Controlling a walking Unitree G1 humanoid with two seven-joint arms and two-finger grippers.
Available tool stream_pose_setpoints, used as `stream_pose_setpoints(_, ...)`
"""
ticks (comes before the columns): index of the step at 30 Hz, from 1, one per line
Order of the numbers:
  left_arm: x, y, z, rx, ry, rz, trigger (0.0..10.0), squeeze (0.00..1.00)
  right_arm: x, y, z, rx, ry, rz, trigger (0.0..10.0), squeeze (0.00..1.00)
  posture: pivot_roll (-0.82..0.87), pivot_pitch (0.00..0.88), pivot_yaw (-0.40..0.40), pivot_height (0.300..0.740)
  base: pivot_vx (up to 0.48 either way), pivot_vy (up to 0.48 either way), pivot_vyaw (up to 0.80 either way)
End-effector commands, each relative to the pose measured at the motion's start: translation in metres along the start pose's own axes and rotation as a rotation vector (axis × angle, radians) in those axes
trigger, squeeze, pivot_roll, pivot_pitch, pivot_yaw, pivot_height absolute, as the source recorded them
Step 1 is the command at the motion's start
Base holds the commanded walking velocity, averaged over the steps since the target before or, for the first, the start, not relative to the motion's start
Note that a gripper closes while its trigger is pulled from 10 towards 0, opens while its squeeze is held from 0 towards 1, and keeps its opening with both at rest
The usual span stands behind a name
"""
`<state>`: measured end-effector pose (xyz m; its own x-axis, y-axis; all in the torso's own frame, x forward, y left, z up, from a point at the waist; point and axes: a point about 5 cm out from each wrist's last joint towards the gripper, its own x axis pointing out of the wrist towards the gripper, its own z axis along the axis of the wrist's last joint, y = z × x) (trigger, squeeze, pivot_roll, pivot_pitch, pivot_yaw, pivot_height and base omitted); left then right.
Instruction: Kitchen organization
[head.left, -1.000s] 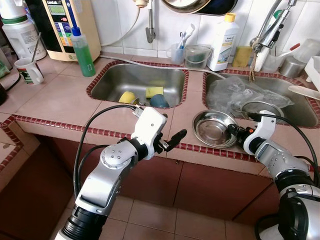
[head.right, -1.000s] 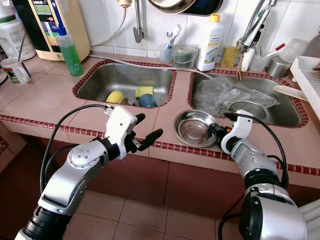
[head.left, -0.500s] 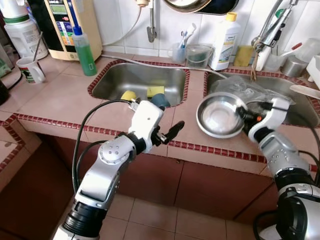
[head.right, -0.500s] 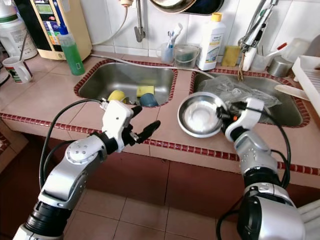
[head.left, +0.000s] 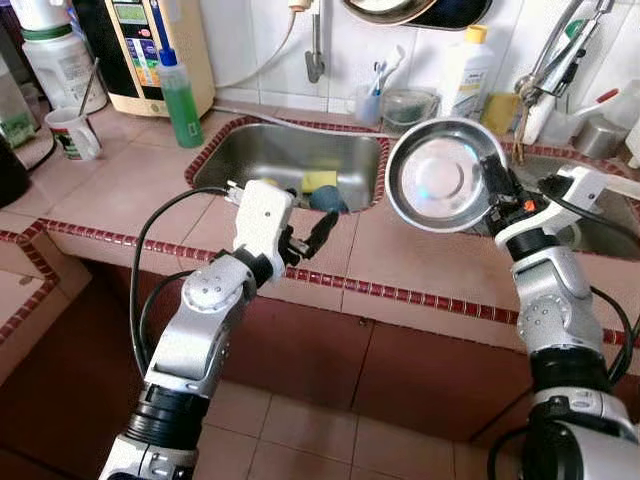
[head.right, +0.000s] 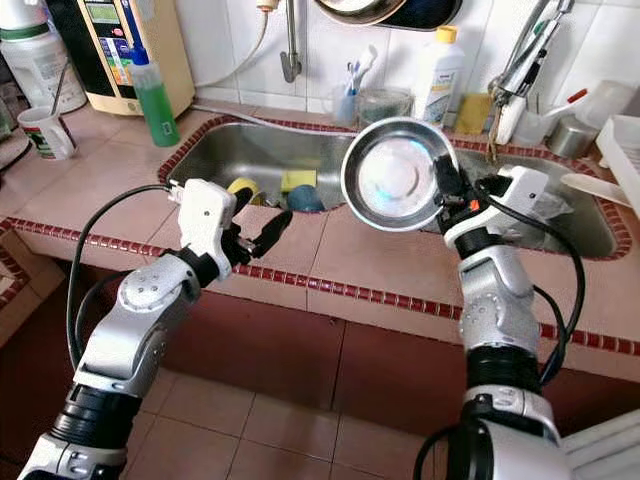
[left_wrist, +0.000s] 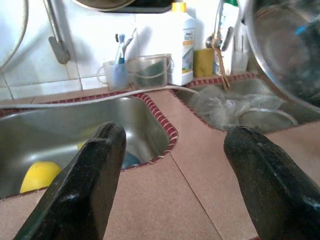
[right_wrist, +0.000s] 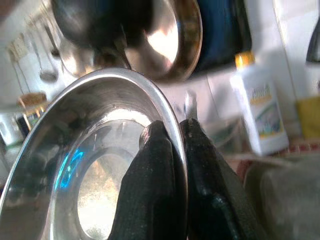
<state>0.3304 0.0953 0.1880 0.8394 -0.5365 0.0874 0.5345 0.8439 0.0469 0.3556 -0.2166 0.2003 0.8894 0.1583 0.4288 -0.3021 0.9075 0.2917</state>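
My right gripper (head.left: 495, 190) is shut on the rim of a shiny steel bowl (head.left: 440, 176), held up on edge above the counter between the two sinks, its hollow facing me. In the right wrist view the two black fingers (right_wrist: 165, 170) pinch the steel bowl's rim (right_wrist: 172, 120). My left gripper (head.left: 315, 225) is open and empty, hovering over the front counter edge just before the left sink (head.left: 290, 160). Its fingers (left_wrist: 95, 165) stand wide apart in the left wrist view. A yellow cup (head.right: 240, 187), a yellow sponge (head.right: 297, 180) and a blue cup (head.right: 307, 197) lie in the left sink.
The right sink (head.right: 575, 215) holds crumpled clear plastic. A green soap bottle (head.left: 181, 90), a white mug (head.left: 72, 133) and a water dispenser (head.left: 150, 45) stand at the left. A white detergent bottle (head.left: 468, 70), toothbrush cup (head.left: 374, 100) and tap (head.left: 555, 60) line the back wall.
My right gripper has lifted the steel bowl off the counter and tipped it upright, higher than before. The left arm drifted slightly; the camera shifted.
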Motion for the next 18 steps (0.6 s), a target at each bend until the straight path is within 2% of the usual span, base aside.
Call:
stream_pose_setpoints(1, 0.003, 0.003, 0.000, -0.034, 0.007, 0.001, 10.0, 0.00, 0.000, 0.010, 0.008, -0.038, -0.050, 0.023, 10.0, 0.00, -0.04, 0.000, 0.013, 0.740, 0.000, 0.401, 0.00)
stream_pose_setpoints(7, 0.004, 0.003, -0.001, -0.020, 0.007, -0.004, 10.0, 0.00, -0.007, 0.023, 0.001, -0.063, -0.034, 0.044, 10.0, 0.00, -0.04, 0.000, 0.019, 0.740, 0.000, 0.475, 0.00)
stream_pose_setpoints(18, 0.004, 0.003, -0.002, -0.016, 0.011, -0.017, 10.0, 0.00, -0.015, 0.031, -0.007, -0.065, -0.010, 0.032, 10.0, 0.00, -0.03, 0.000, 0.023, 0.740, 0.000, 0.480, 0.00)
